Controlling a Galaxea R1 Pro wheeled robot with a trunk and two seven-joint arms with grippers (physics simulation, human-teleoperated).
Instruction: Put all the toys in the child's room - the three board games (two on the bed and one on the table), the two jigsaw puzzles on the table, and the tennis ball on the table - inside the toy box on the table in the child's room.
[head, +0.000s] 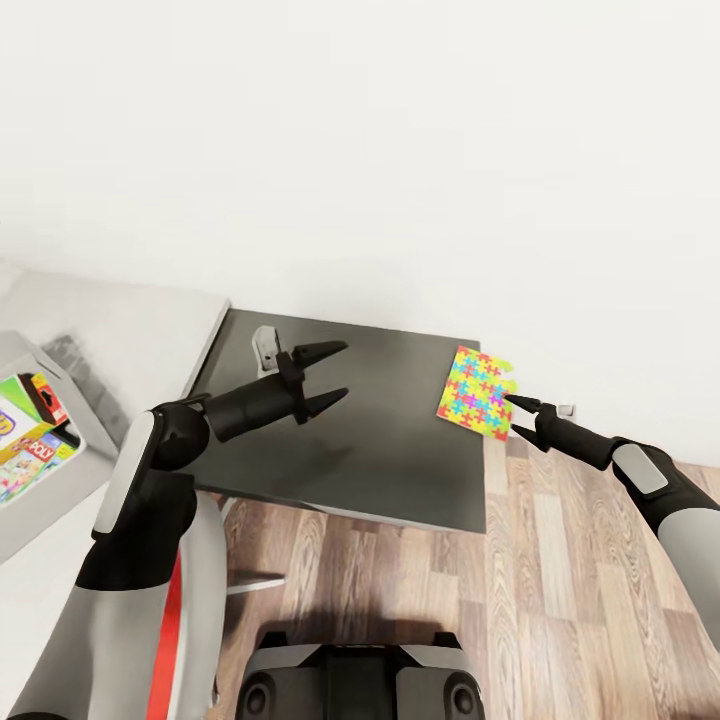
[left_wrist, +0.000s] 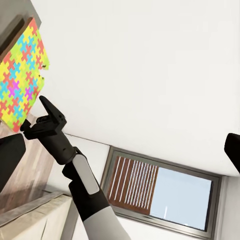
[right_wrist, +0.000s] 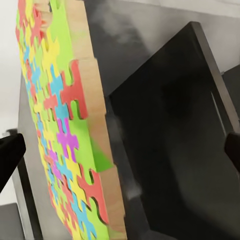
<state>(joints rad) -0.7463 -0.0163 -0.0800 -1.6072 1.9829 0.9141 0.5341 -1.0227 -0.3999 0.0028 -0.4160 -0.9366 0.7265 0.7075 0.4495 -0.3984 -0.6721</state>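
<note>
Puzzle in many bright colours, the jigsaw puzzle (head: 476, 394) lies at the dark table's (head: 380, 470) right edge, beside the white wall. Your right gripper (head: 522, 417) touches the puzzle's near corner; its fingers are open and do not pinch it. Your left gripper (head: 325, 377) hovers over the table's left part, jaws spread and empty. Boxed board games (head: 28, 435) lie at far left.

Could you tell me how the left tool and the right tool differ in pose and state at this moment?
The left tool hangs open and empty above the dark table; the right tool is open beside the jigsaw puzzle at the table's far right corner. The left points across the table, the right toward the puzzle's edge. Both are black and two-fingered.
</note>
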